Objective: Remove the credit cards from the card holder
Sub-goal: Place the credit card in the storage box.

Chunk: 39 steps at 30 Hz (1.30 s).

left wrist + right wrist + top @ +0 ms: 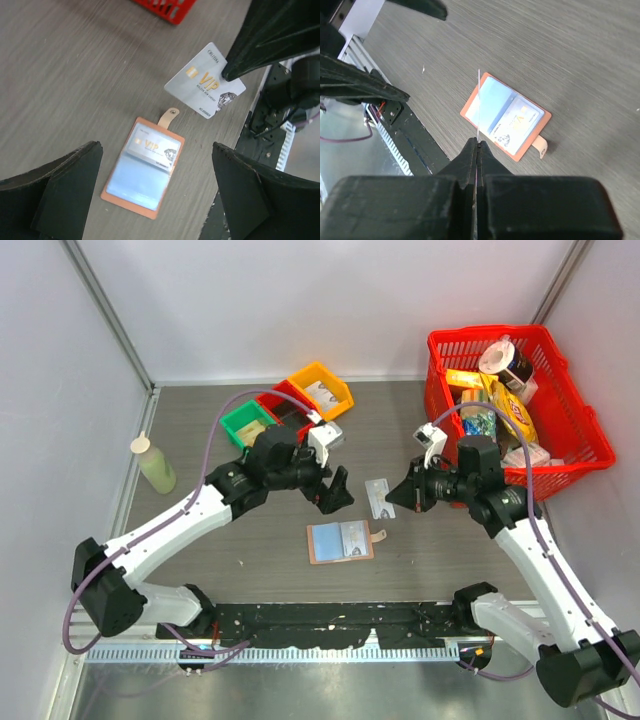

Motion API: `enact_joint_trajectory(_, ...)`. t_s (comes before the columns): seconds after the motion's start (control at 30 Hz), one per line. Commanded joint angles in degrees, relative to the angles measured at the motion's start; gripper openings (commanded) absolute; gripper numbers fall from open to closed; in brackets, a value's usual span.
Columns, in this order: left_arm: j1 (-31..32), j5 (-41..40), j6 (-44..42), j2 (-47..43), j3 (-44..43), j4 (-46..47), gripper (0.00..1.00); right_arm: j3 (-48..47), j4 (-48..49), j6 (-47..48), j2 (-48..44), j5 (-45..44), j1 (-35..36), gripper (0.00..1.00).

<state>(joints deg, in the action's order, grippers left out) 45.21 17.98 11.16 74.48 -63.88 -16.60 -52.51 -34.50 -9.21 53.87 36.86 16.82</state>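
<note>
- While the right gripper (477, 141) is pinched shut on the held card (197, 85), I judge that the step in hand is taking out the first card. It is out already, apart from the card holder (131, 191), just beyond its snap-tab end.
- The card holder lies spread open and flat on the table (270, 570), a little nearer to the arm bases than both grippers. The remaining card (152, 148) sits in its pocket at the tab end.
- The left gripper (335, 492) hovers beyond the card holder with its jaws wide and nothing between them.
- Next, I think, the held card must be passed to the left gripper. Then one gripper should pin the leather while the other slides the remaining card out — a thin edge, easy to miss.
- Count: one card holder and two cards in all, the held card and the remaining card.
- Well beyond the card holder: one red basket (490, 331), three coloured bins (240, 421), one bottle (155, 465).
</note>
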Motion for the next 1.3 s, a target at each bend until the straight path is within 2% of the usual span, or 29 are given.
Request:
enact_joint_trajectory(0.0, -0.1, 13.3, -19.6, 2.3, -6.8, -8.3, 0.96, -4.1, -5.1, 8.7, -2.4, 4.0, 0.8, 0.01)
enact_joint_trajectory(0.23, -0.1, 24.1, -28.1, 6.4, -13.9, -12.8, 0.96, -5.2, -5.7, 13.7, -2.8, 5.2, 4.5, 0.01)
enact_joint_trajectory(0.5, 0.1, 35.2, -28.2, 12.1, -18.5, -15.0, 0.74, -6.3, -6.1, 15.2, 0.6, 0.3, 11.6, 0.01)
enact_joint_trajectory(0.7, 0.6, 37.0, -29.3, 15.0, -20.7, -18.9, 0.59, -6.3, -5.3, 15.5, 1.6, -1.0, 14.3, 0.01)
enact_joint_trajectory(0.8, 0.7, 36.9, -29.7, 15.4, -20.6, -19.9, 0.56, -6.4, -5.2, 15.6, 1.8, -0.9, 14.5, 0.01)
enact_joint_trajectory(0.97, 0.7, 37.0, -30.0, 15.8, -20.1, -20.1, 0.41, -6.3, -4.5, 15.7, 1.9, -0.3, 14.6, 0.01)
enact_joint_trajectory(1.03, 0.8, 37.6, -29.8, 16.0, -20.1, -19.6, 0.32, -6.4, -4.5, 15.6, 2.4, -0.2, 14.6, 0.01)
enact_joint_trajectory(1.13, 0.7, 38.1, -29.3, 16.6, -20.1, -19.7, 0.16, -6.3, -4.2, 16.1, 2.8, 0.1, 14.8, 0.01)
enact_joint_trajectory(1.2, 0.7, 38.5, -29.3, 16.8, -19.8, -19.7, 0.01, -6.1, -3.7, 16.1, 2.9, 0.2, 14.8, 0.01)
enact_joint_trajectory(1.27, 0.6, 38.5, -29.4, 16.8, -19.4, -19.9, 0.00, -5.9, -3.5, 16.2, 2.9, -0.1, 14.7, 0.01)
